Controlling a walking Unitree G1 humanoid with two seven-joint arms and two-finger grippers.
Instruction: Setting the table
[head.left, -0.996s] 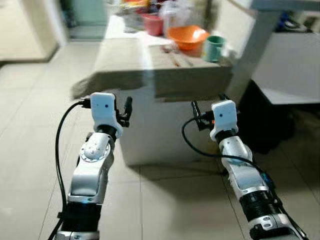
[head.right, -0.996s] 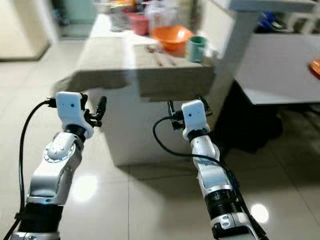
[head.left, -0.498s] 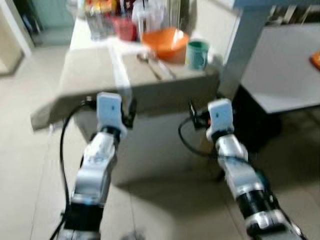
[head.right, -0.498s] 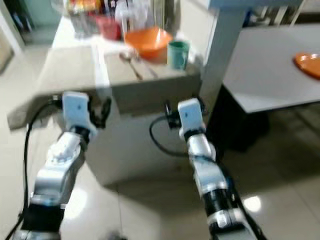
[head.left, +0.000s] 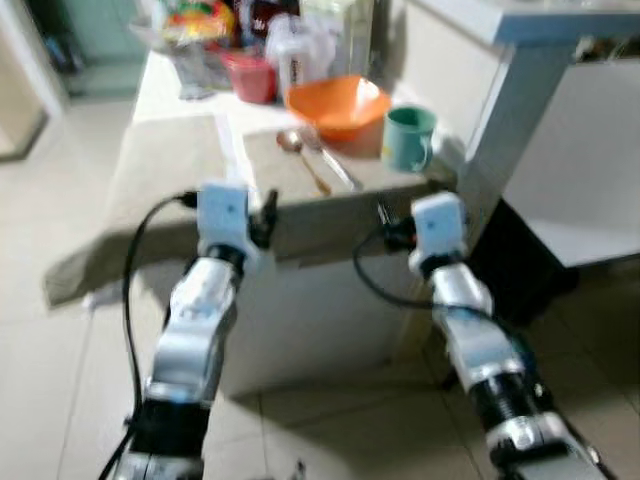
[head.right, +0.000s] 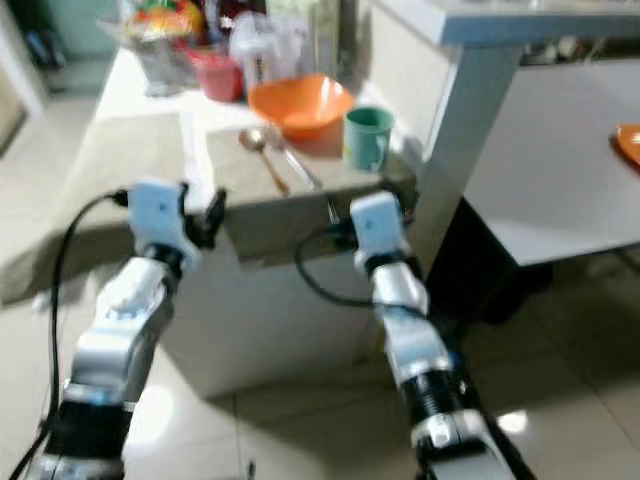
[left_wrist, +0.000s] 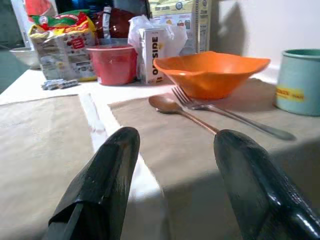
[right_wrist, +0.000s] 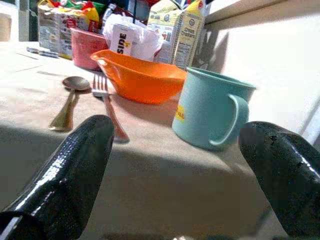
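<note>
Left hand (left_wrist: 172, 185) was up at the near edge of the tabletop (head.left: 170, 160), fingers (left_wrist: 102, 190) spread wide apart and gripping nothing. It pointed across a beige mat (left_wrist: 40, 145) toward the far clutter: a snack bag (left_wrist: 57, 42), a red cup (left_wrist: 114, 64) and a small carton (left_wrist: 154, 47), all standing at the back. A white strip of bare top ran between that mat and the next mat (left_wrist: 200, 150).

Moving across, the spoon (head.left: 300, 155) lay flat on the second mat, bowl end away from the robot, with the fork (head.left: 335, 170) just beside it, tines close to the orange bowl (head.left: 338, 104). The bowl sat upright at the back of that mat. Behind it stood a milk carton (right_wrist: 182, 32) against the wall.

Next along was the teal mug (head.left: 409, 138), upright near the mat's right corner, just beside the bowl, handle turned to the right.

Right hand (right_wrist: 175, 165) hovered at the tabletop's front edge too, in line with the mug, fingers (right_wrist: 65, 175) parted wide and empty.

Further right stood a pale post (head.left: 505, 120), and beyond it a second white table (head.right: 560, 180) carrying an orange dish (head.right: 628, 140) at the edge of the right eye view.
</note>
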